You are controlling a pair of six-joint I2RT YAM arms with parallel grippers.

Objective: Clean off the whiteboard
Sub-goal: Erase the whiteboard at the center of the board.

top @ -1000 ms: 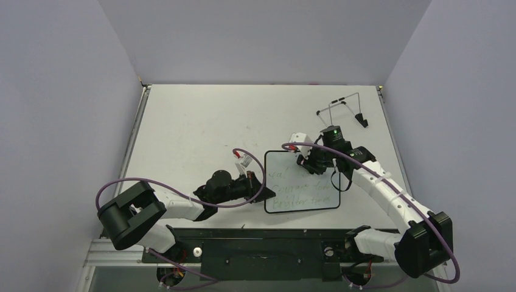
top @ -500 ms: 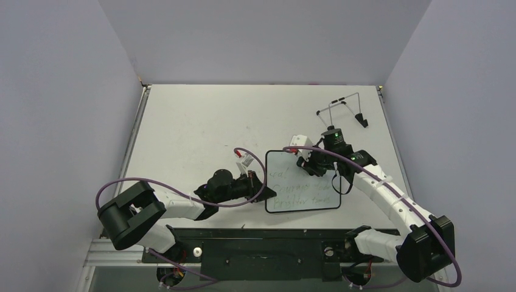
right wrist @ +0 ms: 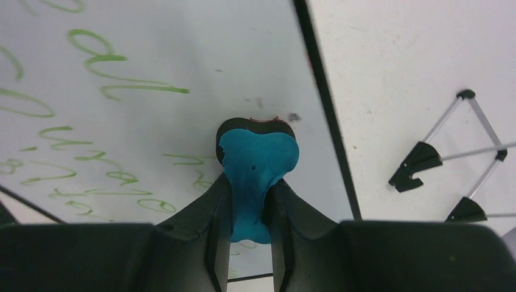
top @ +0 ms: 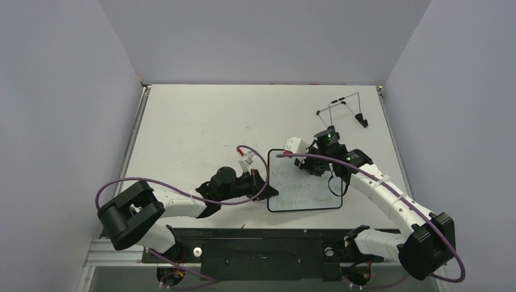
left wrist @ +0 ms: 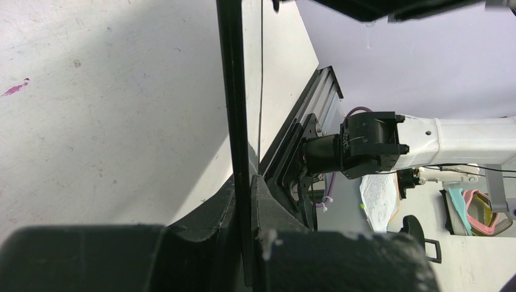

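Both pincers are clenched. The left gripper (top: 266, 190), nearest to the bases, bites the thin black rim of the whiteboard (top: 304, 194) at its nine o'clock edge. Compared with one second ago it sits a little more toward three o'clock, and the board has shifted with it. The board is held up above the table (top: 195, 128), just beyond the bases and slightly on the right arm's side, and green handwriting covers most of its surface. Further out, the right gripper (right wrist: 248, 201) grasps the blue eraser (right wrist: 257, 149) between its fingers, and the head seems to press on the board close to the twelve o'clock rim. During the last second it slides from the middle of that edge toward the eleven o'clock corner. I judge this to be an early wiping stroke along the top, since the lines below look untouched. Farthest, at about one o'clock from the board, the wire stand (top: 344, 108) stands well apart.
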